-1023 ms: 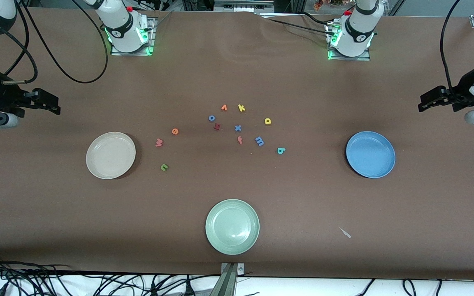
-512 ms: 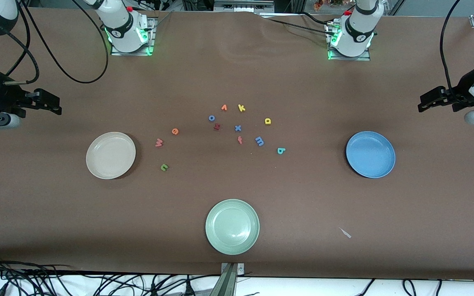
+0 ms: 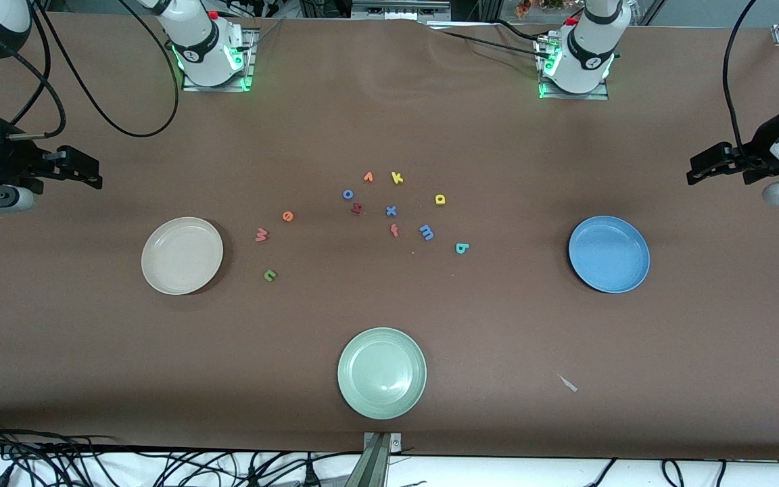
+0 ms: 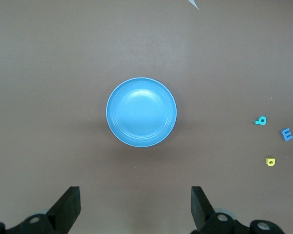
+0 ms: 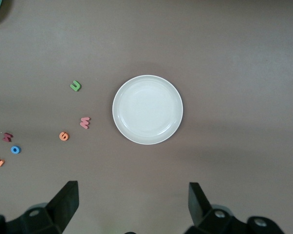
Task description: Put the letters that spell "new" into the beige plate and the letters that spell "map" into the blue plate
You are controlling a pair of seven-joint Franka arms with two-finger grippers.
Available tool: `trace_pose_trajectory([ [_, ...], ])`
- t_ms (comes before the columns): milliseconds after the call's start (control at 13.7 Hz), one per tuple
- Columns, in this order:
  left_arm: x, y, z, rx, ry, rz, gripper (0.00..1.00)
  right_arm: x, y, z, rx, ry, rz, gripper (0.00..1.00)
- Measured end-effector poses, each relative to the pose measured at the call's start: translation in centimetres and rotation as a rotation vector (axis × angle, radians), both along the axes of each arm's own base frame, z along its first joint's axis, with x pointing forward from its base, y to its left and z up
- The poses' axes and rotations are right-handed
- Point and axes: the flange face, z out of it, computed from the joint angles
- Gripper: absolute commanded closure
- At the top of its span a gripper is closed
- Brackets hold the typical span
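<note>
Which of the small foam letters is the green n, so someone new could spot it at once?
Start at the round cream-beige plate toward the right arm's end of the table. Beside it, toward the table's middle, lie three small foam letters; the green n is the one nearest the front camera. It is the only green letter, while its neighbours are a pinkish-red w and an orange e.

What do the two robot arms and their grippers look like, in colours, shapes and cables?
Both arms have white rounded shells with black joint rings; green lights glow at their bases and black cables loop around them. The left gripper and the right gripper are black, each with two flat, angular fingers. A silver cylindrical wrist section shows on the right arm.
</note>
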Motion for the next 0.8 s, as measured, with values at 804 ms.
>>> trace_pose_trajectory([
  [804,0.40,0.08,-0.52,0.000,-0.001,0.001,0.00,0.17,0.12,-0.25,0.000,0.000,0.002,0.00],
])
